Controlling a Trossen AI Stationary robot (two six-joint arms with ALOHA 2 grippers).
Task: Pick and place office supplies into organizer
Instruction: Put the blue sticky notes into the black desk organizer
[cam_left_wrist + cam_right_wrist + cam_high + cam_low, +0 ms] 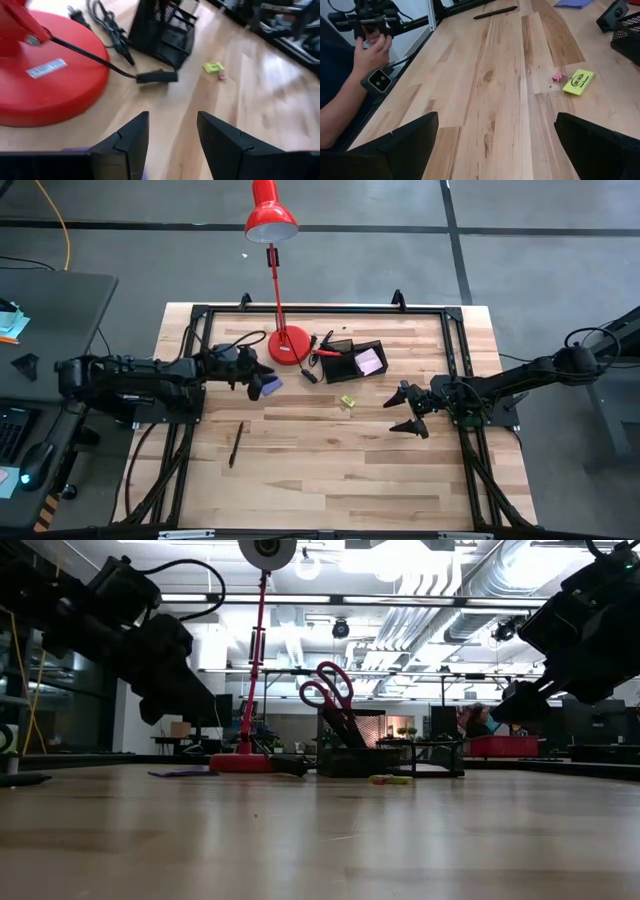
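Both of my arms are black from base to tip, built of blocky segments with round joints. On the left arm a black cable makes a loop above the wrist. The left hand (170, 145) has two flat, dark, wedge-shaped fingers with a step cut on the inner edge. The right hand (411, 409) has two thin black fingers, matte, without markings.

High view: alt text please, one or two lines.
Overhead, a wooden table holds a black organizer beside a red lamp. The left gripper hovers over a purple pad; the right gripper waits open near a yellow piece.
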